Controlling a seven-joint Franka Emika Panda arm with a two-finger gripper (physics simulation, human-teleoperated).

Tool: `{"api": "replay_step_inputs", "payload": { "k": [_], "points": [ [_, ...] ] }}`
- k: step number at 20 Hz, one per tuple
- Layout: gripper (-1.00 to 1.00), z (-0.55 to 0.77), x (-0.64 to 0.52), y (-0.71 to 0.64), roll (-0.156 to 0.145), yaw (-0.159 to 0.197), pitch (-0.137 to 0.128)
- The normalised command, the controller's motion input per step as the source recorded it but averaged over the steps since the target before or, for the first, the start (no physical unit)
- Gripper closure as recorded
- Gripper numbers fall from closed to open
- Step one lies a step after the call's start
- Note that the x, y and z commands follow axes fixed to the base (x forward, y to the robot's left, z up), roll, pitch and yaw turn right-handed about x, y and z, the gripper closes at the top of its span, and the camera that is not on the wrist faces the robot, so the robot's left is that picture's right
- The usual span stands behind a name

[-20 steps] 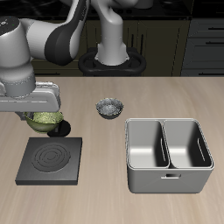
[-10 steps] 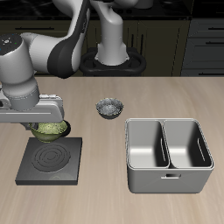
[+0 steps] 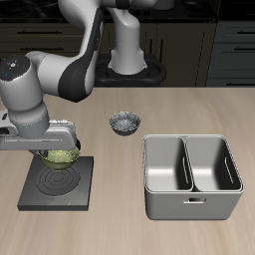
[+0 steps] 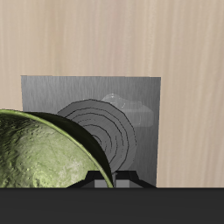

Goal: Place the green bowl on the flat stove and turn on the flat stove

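In the exterior view the robot's grey-and-white arm bends down at the left of the frame, and its two-finger gripper point(image 3: 60, 151) hangs over the rear edge of the dark square flat stove point(image 3: 40, 194) with ringed burner lines, which lies in the lower left on the pale wooden table point(image 3: 120, 224). The small round olive-green bowl point(image 3: 61, 157) is held off the stove top, just above its back edge. The fingers pinch the bowl's rim, though the wrist body hides most of them.

In the wrist view the green bowl's point(image 4: 39, 156) speckled inside fills the lower left of the frame in front of the stove's point(image 4: 52, 92) concentric rings.

Near the centre of the exterior view, farther back on the table, sits a small grey-white patterned bowl point(image 3: 124, 124). At the lower right stands a grey metal two-compartment bin point(image 3: 191, 204).
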Motion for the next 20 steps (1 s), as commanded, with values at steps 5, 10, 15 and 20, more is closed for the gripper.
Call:
{"api": "replay_step_inputs", "payload": {
  "k": [5, 10, 15, 20],
  "points": [
    [1.00, -0.25, 0.01, -0.02, -0.007, 0.002, 0.024],
    [1.00, -0.17, -0.01, -0.01, -0.014, 0.016, 0.015],
    [-1.00, -0.17, -0.05, -0.01, -0.040, 0.029, 0.030],
    [-1.00, -0.05, -0.13, 0.14, 0.035, 0.003, -0.001]
  ]
}}
